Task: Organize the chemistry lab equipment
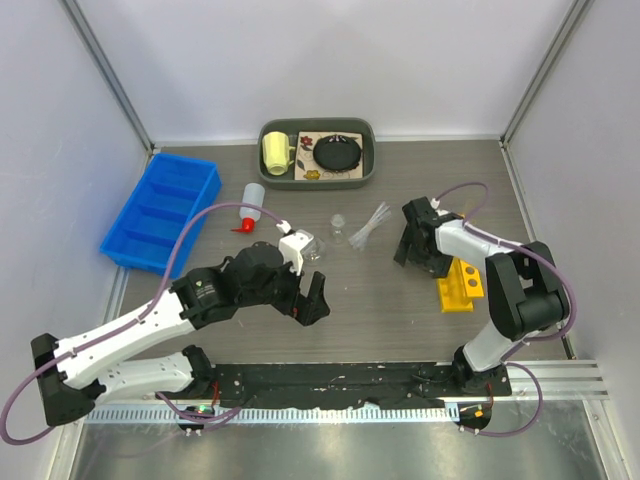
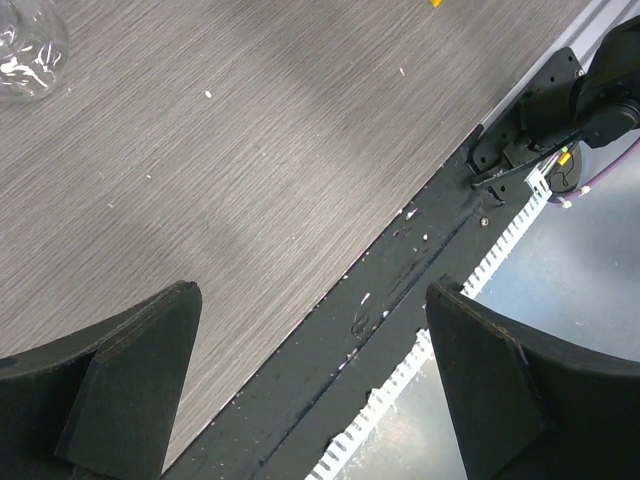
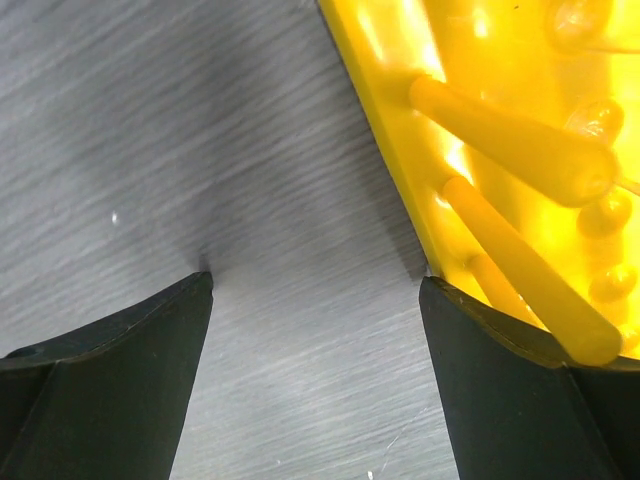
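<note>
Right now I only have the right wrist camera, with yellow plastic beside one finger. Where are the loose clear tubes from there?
Observer: The clear tubes lie in a loose pile on the table, left of the right gripper in the top view and apart from it.
Operator: Is the left arm carrying anything?
Observer: No, the left gripper is open and empty, over bare table near the front edge.
Operator: Is the squeeze bottle upright?
Observer: No, the squeeze bottle lies on its side near the blue bin.

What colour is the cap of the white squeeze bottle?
The cap is red, clearest in the top external view.
</note>
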### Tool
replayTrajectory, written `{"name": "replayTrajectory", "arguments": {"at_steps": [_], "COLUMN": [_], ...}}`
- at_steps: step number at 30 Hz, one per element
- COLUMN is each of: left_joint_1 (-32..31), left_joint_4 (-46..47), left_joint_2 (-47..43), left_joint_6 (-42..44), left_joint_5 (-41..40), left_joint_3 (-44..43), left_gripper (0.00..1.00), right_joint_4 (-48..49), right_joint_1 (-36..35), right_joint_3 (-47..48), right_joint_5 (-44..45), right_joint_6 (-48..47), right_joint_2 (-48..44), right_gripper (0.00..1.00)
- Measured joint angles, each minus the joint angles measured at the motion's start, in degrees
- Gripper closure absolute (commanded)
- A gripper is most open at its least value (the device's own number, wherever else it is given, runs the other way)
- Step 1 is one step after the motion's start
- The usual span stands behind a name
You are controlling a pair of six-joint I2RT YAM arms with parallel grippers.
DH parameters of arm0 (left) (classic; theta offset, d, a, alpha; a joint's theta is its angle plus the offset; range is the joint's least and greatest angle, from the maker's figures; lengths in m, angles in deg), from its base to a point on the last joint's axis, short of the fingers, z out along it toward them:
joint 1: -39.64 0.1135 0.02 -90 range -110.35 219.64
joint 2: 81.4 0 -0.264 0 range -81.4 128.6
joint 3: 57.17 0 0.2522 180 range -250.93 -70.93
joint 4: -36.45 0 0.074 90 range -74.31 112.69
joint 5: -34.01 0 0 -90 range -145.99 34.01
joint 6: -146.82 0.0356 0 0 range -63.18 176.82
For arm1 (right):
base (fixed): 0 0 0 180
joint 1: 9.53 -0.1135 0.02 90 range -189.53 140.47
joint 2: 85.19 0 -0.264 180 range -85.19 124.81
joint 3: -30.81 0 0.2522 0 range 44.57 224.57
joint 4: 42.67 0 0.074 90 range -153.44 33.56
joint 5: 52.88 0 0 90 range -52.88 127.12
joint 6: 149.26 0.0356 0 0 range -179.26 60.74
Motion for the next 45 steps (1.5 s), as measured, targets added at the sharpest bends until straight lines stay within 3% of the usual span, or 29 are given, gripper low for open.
{"name": "replayTrajectory", "arguments": {"at_steps": [13, 25, 35, 45], "left_joint_1": [4.1, 10.2, 16.1, 30.4], "left_joint_4": [1.5, 0.3, -3.0, -6.3], "left_joint_2": [1.4, 3.0, 4.7, 18.9], "left_joint_6": [1.4, 2.5, 2.9, 1.4], "left_joint_5": [0.9, 3.2, 2.0, 1.9], "left_joint_3": [-0.2, -1.8, -10.1, -18.1], "left_gripper": [0.0, 0.0, 0.0, 0.0], "right_joint_4": [2.2, 2.9, -9.8, -14.7], "right_joint_1": [7.4, 8.7, 0.3, -4.8], "right_joint_3": [4.6, 7.3, 11.3, 23.6], "right_joint_5": [3.8, 7.4, 16.6, 18.0], "right_joint_6": [-2.4, -3.4, -5.5, -8.4], "right_joint_2": [5.3, 6.9, 5.8, -5.3], "right_gripper": [0.1, 0.07, 0.05, 0.05]}}
